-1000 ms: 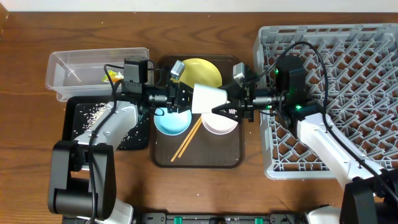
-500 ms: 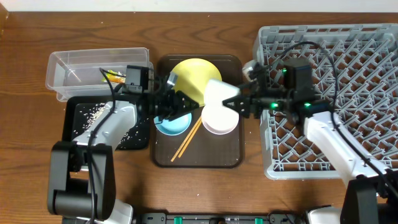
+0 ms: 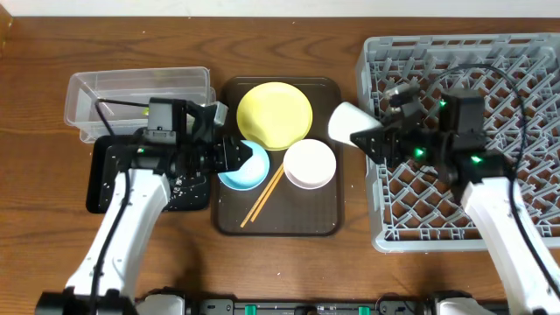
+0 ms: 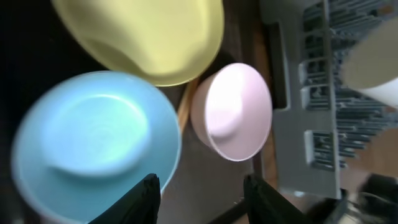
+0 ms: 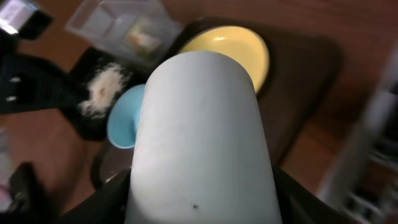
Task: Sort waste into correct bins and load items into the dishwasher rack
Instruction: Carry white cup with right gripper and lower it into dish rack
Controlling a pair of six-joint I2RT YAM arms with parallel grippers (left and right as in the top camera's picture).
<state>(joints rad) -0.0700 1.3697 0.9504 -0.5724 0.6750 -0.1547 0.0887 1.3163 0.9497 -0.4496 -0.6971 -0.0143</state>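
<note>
Right pincer (image 3: pixel 369 138) is clamped on the small pale cup (image 3: pixel 344 121), which is tipped sideways between the dark brown serving tray (image 3: pixel 324 223) and the left wall of the large grey pegged plastic rack (image 3: pixel 455 219). Left pincer (image 3: pixel 242 155) is partly open and empty, over the round light blue bowl (image 3: pixel 238 173). Round yellow plate (image 3: pixel 274 114), white bowl (image 3: pixel 310 164) and two thin wooden chopsticks (image 3: pixel 262 199) lie on the tray.

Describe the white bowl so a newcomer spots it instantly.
Start at the dark brown serving tray left of the large grey pegged rack. On its right half, nearer the robot than the round yellow plate, sits the white bowl; the only other bowl, across the wooden chopsticks, is light blue.
</note>
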